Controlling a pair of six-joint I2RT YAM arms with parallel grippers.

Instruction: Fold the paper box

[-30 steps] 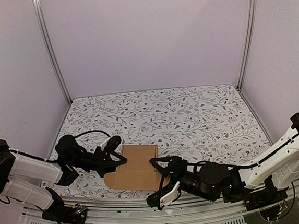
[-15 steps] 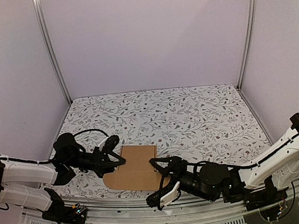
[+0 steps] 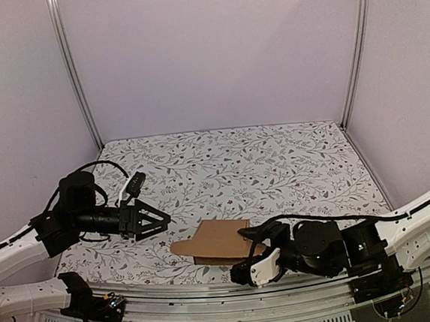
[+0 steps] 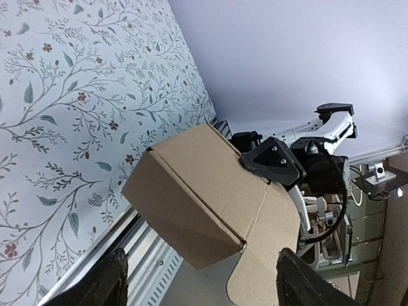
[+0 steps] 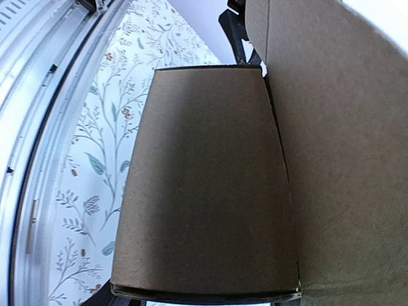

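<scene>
One plain brown cardboard paper box (image 3: pixel 220 239). Two white-and-black robot arms: left arm (image 3: pixel 16 250), right arm (image 3: pixel 423 214). One floral-patterned table (image 3: pixel 275 163).

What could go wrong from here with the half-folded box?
The paper box is gripped only at one edge by the right gripper; the left gripper is open and apart from it, so the half-formed shell may sag or spring flat. Its loose rounded flap sticks out unsupported and could crease.
</scene>
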